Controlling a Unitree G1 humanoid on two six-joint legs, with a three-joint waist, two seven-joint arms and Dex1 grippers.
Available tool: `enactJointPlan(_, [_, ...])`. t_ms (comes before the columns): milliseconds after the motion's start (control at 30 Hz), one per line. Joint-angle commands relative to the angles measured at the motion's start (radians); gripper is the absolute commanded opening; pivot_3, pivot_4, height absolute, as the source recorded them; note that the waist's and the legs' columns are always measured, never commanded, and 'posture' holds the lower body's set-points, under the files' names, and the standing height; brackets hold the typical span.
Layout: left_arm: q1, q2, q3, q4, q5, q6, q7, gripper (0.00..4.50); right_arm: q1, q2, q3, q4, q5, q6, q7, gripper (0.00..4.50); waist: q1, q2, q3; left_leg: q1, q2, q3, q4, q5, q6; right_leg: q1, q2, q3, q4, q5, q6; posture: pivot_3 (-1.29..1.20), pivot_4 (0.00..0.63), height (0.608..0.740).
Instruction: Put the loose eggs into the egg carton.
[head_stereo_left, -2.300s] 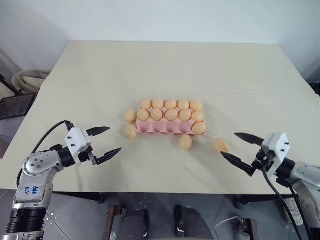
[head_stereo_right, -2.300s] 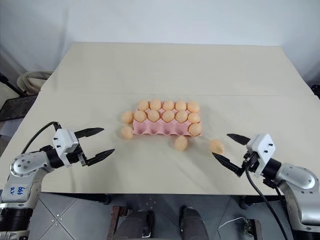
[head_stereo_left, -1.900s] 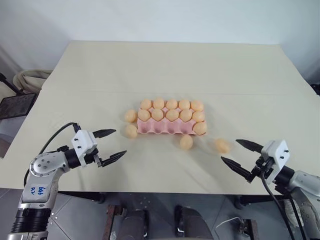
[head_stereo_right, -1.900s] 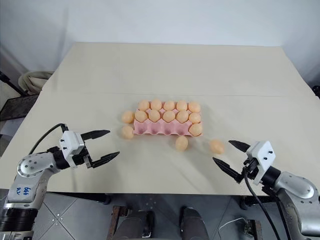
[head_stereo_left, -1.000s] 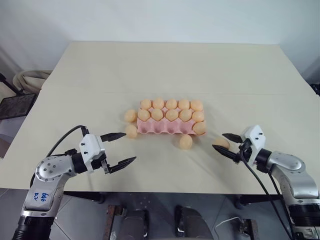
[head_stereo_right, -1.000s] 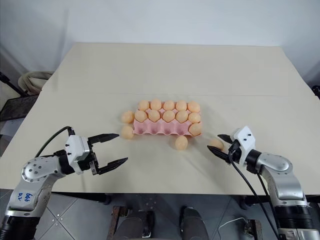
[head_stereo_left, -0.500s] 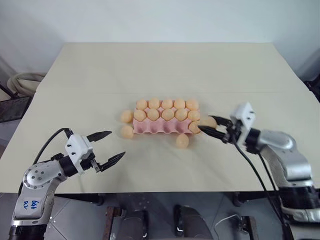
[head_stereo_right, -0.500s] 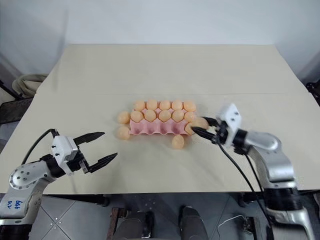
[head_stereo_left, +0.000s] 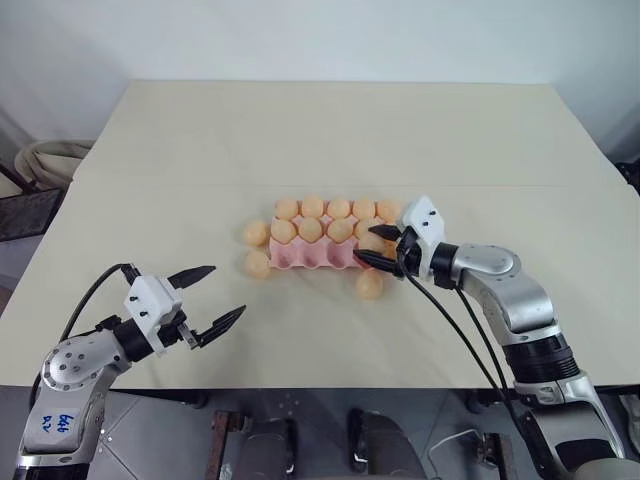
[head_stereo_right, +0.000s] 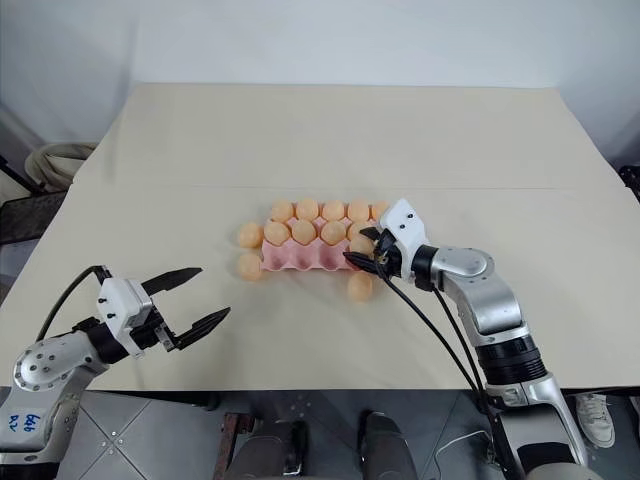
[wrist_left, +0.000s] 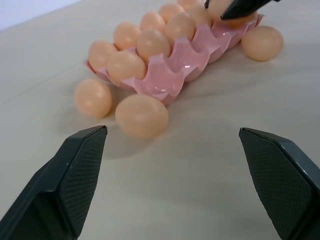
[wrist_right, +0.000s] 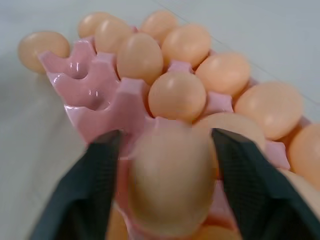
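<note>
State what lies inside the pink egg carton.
The egg carton holds eggs in its back and middle rows; left front cups are empty. The right end effector with its egg covers the right front cups.

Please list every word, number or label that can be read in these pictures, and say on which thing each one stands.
Blue handwritten marks on the left arm: too small and blurred to read.
Eggs, egg carton, table: no text.

Beige bench (head_stereo_left: 330, 130), plain white wall (head_stereo_left: 300, 40) behind, grey tiled floor (head_stereo_left: 150, 440) below, even diffuse light
</note>
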Motion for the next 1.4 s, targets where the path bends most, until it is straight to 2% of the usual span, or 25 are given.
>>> enactJointPlan(33, [-0.031, -0.007, -0.010, -0.025, -0.014, 0.010, 0.005, 4.50, 0.056, -0.030, -0.083, -0.135, 0.100, -0.025, 0.073, 4.26, 0.004, 0.000, 0.000, 0.000, 0.000, 0.000, 0.000, 0.000, 0.000, 0.000, 0.000, 0.000, 0.000, 0.000, 0.000, 0.00, 0.150, 0.740])
enactJointPlan(67, [-0.041, -0.005, -0.018, -0.014, -0.011, 0.010, -0.002, 4.50, 0.090, -0.046, -0.110, -0.165, 0.120, -0.025, 0.087, 4.48, 0.006, 0.000, 0.000, 0.000, 0.000, 0.000, 0.000, 0.000, 0.000, 0.000, 0.000, -0.001, 0.000, 0.000, 0.000, 0.00, 0.150, 0.740])
enactJointPlan(167, [-0.079, -0.001, -0.051, 0.013, -0.007, 0.012, -0.026, 4.50, 0.228, -0.090, -0.216, -0.208, 0.165, -0.065, 0.118, 4.48, 0.020, 0.000, 0.000, 0.000, 0.000, 0.000, 0.000, 0.000, 0.000, 0.001, 0.000, -0.001, -0.001, 0.000, 0.000, 0.00, 0.150, 0.740])
enactJointPlan(300, [-0.128, 0.003, -0.103, 0.040, -0.039, 0.085, -0.072, 4.50, 0.434, -0.107, -0.363, -0.147, 0.140, -0.247, 0.131, 4.48, 0.028, 0.000, 0.000, 0.001, 0.000, 0.001, 0.000, -0.001, 0.000, 0.003, 0.000, -0.001, -0.004, 0.000, 0.000, 0.00, 0.150, 0.740])
enactJointPlan(433, [-0.194, -0.009, -0.132, 0.110, -0.029, 0.072, -0.111, 4.50, 0.608, -0.117, -0.501, -0.090, 0.111, -0.401, 0.122, 4.48, 0.029, 0.000, 0.000, 0.002, 0.000, 0.002, 0.000, -0.001, 0.001, 0.003, 0.000, 0.000, -0.003, 0.000, 0.001, 0.00, 0.150, 0.740])
enactJointPlan(633, [-0.246, -0.006, -0.120, 0.220, -0.027, 0.047, -0.152, 4.50, 0.733, -0.120, -0.539, -0.091, 0.121, -0.479, 0.149, 4.48, 0.011, 0.000, 0.000, 0.006, 0.001, 0.005, 0.000, 0.000, -0.002, 0.004, 0.001, 0.002, 0.002, 0.000, 0.000, 0.00, 0.150, 0.740])
enactJointPlan(733, [-0.253, -0.007, -0.123, 0.237, -0.016, 0.021, -0.161, 4.50, 0.736, -0.119, -0.521, -0.099, 0.122, -0.487, 0.145, 4.48, 0.012, 0.000, 0.000, 0.007, 0.001, 0.006, 0.001, 0.001, -0.003, 0.004, 0.001, 0.003, 0.003, 0.001, -0.001, 0.00, 0.150, 0.740])
enactJointPlan(867, [-0.226, 0.002, -0.095, 0.231, -0.023, -0.013, -0.169, 4.50, 0.682, -0.134, -0.445, -0.177, 0.145, -0.405, 0.143, 4.48, 0.013, 0.000, 0.000, 0.007, 0.001, 0.006, 0.001, 0.001, -0.003, 0.004, 0.000, 0.003, 0.003, 0.001, -0.002, 0.00, 0.150, 0.740])
enactJointPlan(1033, [-0.150, 0.034, -0.025, 0.193, -0.057, 0.011, -0.173, 4.50, 0.557, -0.184, -0.290, -0.329, 0.161, -0.049, 0.038, 4.48, 0.009, 0.000, 0.000, 0.005, 0.002, 0.006, 0.001, 0.001, -0.003, 0.001, 0.000, 0.003, 0.003, 0.001, -0.002, 0.00, 0.150, 0.740])
enactJointPlan(1100, [-0.125, 0.043, -0.002, 0.183, -0.056, 0.007, -0.170, 4.50, 0.492, -0.171, -0.237, -0.361, 0.179, 0.077, -0.016, 4.48, 0.013, 0.000, 0.000, 0.004, 0.002, 0.005, 0.001, 0.001, -0.004, 0.001, 0.000, 0.002, 0.003, 0.000, -0.003, 0.00, 0.150, 0.740])
enactJointPlan(1400, [-0.055, 0.029, 0.026, 0.101, -0.049, 0.010, -0.128, 4.50, 0.306, -0.076, -0.046, -0.397, 0.154, 0.378, -0.190, 4.48, 0.014, -0.001, -0.001, 0.001, 0.002, 0.004, -0.002, -0.001, -0.004, 0.001, 0.000, 0.001, -0.004, 0.000, -0.003, 0.00, 0.150, 0.740])
